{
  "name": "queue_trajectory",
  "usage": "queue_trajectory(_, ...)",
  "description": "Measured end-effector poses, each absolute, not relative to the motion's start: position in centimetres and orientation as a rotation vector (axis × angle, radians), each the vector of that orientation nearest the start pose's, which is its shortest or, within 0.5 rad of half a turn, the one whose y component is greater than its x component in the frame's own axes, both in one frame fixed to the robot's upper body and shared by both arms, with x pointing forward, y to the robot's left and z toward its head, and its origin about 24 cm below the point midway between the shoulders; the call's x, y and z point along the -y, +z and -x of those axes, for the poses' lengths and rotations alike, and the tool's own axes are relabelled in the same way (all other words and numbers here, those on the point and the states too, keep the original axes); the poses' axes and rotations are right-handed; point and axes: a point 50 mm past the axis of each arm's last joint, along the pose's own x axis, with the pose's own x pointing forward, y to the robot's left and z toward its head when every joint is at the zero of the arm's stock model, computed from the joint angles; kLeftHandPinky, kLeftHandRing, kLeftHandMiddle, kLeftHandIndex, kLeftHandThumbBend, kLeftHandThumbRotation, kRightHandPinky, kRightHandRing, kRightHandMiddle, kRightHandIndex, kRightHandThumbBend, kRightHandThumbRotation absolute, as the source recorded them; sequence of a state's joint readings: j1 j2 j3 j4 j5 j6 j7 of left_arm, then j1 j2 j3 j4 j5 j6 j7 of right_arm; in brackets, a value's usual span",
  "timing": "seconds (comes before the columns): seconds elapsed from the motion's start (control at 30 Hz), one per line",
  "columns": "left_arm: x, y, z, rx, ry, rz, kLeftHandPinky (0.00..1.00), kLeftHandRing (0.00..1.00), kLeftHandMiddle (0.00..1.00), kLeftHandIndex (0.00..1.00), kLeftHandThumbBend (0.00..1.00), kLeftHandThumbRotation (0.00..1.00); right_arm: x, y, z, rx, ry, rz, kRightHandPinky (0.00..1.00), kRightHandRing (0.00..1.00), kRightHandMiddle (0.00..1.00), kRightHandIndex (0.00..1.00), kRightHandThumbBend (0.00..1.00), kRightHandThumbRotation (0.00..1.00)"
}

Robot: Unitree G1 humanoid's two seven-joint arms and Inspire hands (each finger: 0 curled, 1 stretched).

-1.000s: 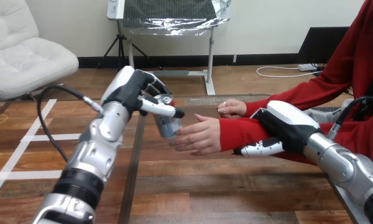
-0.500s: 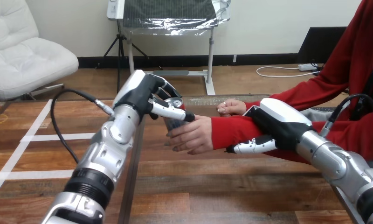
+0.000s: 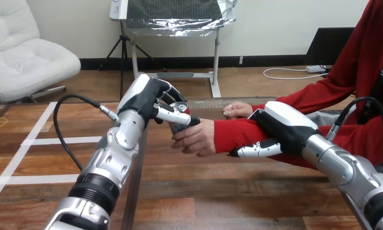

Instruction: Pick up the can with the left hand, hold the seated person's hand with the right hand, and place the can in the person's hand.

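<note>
1. The wooden table (image 3: 204,191) lies bare across the lower centre of the frame, between the two silver forearms. Its far edge runs just behind the hands, across the middle of the frame.
2. The can (image 3: 179,118) stands upright just left of centre. The left hand (image 3: 153,98) grasps its upper part from the left, with fingers and thumb curled round it.
3. The person's hand (image 3: 199,138) closes on the can's lower part from the right, so both hands are on it.
4. The right hand (image 3: 280,125) clasps the person's forearm (image 3: 232,134), red-sleeved, right of centre. Its white shell lies on top and its fingers curl beneath.
5. The person's other hand (image 3: 237,111) rests just behind that forearm, near the far edge and apart from the can.
</note>
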State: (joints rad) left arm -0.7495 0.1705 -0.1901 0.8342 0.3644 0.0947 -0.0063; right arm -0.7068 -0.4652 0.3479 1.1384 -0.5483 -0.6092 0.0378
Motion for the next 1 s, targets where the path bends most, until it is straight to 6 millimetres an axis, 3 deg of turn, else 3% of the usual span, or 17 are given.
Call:
queue_trajectory(0.13, -12.66, 6.64, -37.67, -0.164, -0.187, -0.710, 0.46, 0.42, 0.43, 0.43, 0.83, 0.00, 19.52, 4.16, -34.63, 0.039, 0.524, 1.097, 0.27, 0.31, 0.35, 0.42, 0.61, 0.58)
queue_trajectory(0.53, -12.49, 6.15, -37.63, -0.180, -0.182, -0.707, 0.34, 0.39, 0.44, 0.43, 0.82, 0.00, 19.30, 4.11, -34.64, 0.041, 0.528, 1.093, 0.19, 0.22, 0.27, 0.28, 0.63, 0.62)
queue_trajectory(1.0, -12.08, 6.24, -37.74, -0.163, -0.193, -0.699, 0.33, 0.40, 0.46, 0.44, 0.79, 0.00, 19.38, 4.19, -34.71, 0.038, 0.525, 1.100, 0.15, 0.19, 0.24, 0.24, 0.62, 0.62)
